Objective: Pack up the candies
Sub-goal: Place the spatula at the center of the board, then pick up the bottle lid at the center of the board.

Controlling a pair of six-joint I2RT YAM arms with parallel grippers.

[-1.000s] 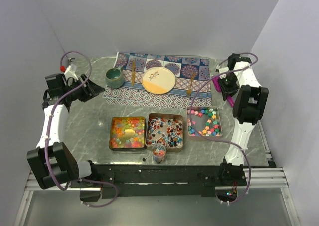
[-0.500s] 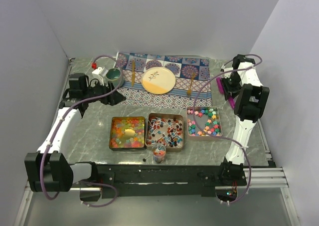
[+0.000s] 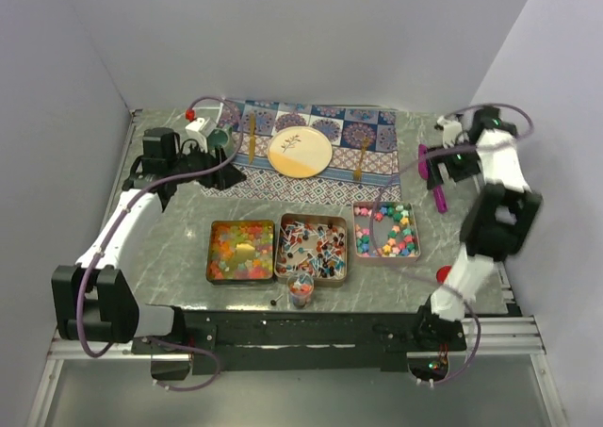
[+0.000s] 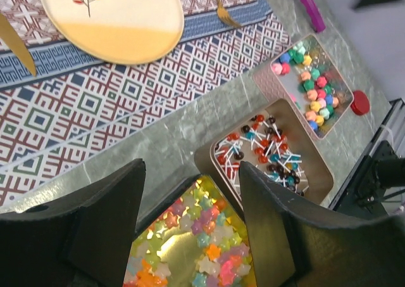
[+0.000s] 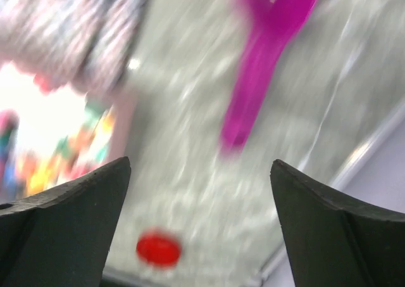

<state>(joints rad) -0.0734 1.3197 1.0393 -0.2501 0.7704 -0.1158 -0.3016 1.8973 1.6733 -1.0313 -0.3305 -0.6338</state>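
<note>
While poised over the cloth's left edge, behind orange-yellow gummy candies (image 4: 190, 255) in a square metal tin (image 3: 209, 254), left gripper (image 4: 190, 195) released, empty; right gripper (image 5: 199, 173) spread wide over magenta plastic scoop (image 5: 253, 90), presumably to grasp it.

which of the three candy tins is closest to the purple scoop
The right-hand tin, with the pink, green and blue candies. It lies next to the purple scoop; the middle tin and left tin sit farther left.
</note>
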